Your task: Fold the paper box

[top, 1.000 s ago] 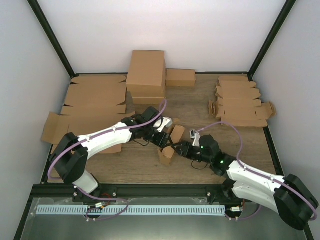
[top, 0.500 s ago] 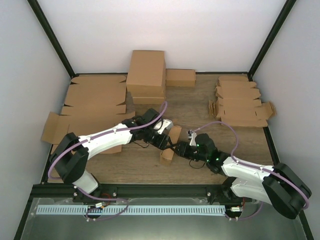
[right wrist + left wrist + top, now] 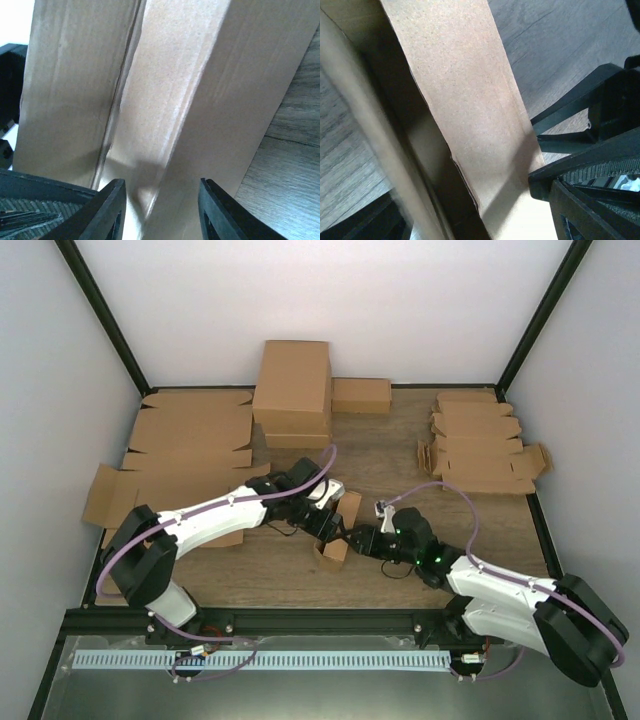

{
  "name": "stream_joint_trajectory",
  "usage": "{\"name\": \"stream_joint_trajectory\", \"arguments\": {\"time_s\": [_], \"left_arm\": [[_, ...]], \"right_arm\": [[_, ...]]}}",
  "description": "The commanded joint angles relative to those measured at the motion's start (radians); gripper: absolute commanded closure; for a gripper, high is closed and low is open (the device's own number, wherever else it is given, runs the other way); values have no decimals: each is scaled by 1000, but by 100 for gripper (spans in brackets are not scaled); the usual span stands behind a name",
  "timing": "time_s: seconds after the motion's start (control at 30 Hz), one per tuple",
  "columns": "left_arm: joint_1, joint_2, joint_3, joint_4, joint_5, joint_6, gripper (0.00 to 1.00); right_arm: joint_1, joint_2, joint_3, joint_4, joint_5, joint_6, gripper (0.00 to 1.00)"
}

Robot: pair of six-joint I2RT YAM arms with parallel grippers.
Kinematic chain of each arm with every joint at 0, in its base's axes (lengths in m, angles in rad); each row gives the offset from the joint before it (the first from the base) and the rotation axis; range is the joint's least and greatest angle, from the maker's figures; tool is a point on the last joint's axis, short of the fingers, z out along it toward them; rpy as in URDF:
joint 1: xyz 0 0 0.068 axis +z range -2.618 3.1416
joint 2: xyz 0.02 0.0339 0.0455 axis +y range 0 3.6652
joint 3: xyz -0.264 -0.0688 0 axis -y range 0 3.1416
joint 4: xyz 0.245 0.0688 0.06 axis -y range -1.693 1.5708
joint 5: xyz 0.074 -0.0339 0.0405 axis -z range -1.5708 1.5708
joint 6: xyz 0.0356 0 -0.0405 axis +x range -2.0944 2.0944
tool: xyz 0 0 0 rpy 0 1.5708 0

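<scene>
Caught between two arms at the middle of the desk (image 3: 420, 480): the paper box (image 3: 336, 540), half-formed, one flap standing up. Looks light and thin, stiff only along its creases; likely to buckle if squeezed mid-panel, so best taken at a folded edge or corner. Left pincer (image 3: 322, 523) spread wide astride a wall, right pincer (image 3: 355, 538) parted around a ridge; cannot tell whether either truly clamps. Open boards on the near side; big carton (image 3: 292, 380), flat cardboard sheets (image 3: 190, 435) and stacked blanks (image 3: 480, 445) well apart at rear and sides.
</scene>
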Motion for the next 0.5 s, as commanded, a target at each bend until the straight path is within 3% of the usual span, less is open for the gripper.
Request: {"name": "stream_joint_trajectory", "arguments": {"time_s": [0.0, 0.23, 0.47], "left_arm": [[-30, 3, 54, -75, -78, 8, 22], [-31, -42, 43, -26, 9, -24, 21], [-34, -30, 43, -56, 7, -8, 21]], "right_arm": [[3, -21, 46, -35, 0, -49, 60], [3, 22, 35, 59, -92, -15, 73], [3, 22, 9, 144, -150, 15, 77]]}}
